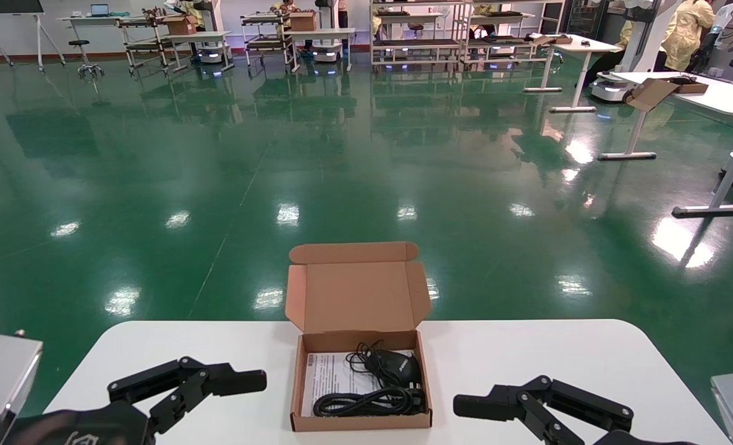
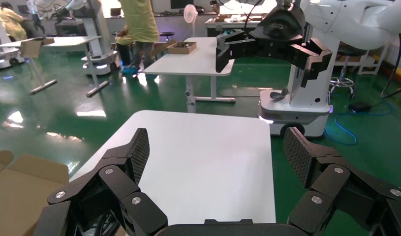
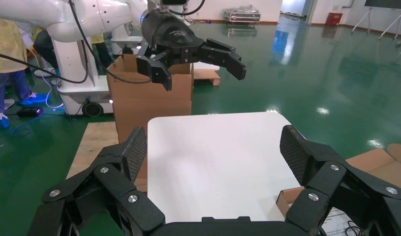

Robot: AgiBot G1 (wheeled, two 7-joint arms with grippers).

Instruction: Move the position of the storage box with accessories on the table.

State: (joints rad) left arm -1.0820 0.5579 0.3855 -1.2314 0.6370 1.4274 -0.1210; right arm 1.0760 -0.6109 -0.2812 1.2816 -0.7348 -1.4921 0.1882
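The brown cardboard storage box point(image 1: 360, 423) sits at the middle of the white table point(image 1: 527, 358), near its far edge, with the flap lid point(image 1: 357, 293) standing up at the far side. Inside lie a black mouse point(image 1: 398, 366), a black cable bundle point(image 1: 366, 403) and a white printed sheet point(image 1: 329, 374). My left gripper point(image 1: 230, 395) hovers open to the box's left, and my right gripper point(image 1: 490, 417) hovers open to its right, both pointing at the box. The left wrist view shows open jaws point(image 2: 215, 147) over bare tabletop point(image 2: 203, 162). The right wrist view shows the same point(image 3: 215, 147), with a box corner point(image 3: 289, 196) beside one finger.
Green floor lies beyond the table's far edge. Other white desks point(image 1: 712, 93) stand at the far right, and shelving carts line the back wall. A tall cardboard carton point(image 3: 139, 103) stands off the table's left end. Grey housings sit at the lower corners point(image 1: 2, 371).
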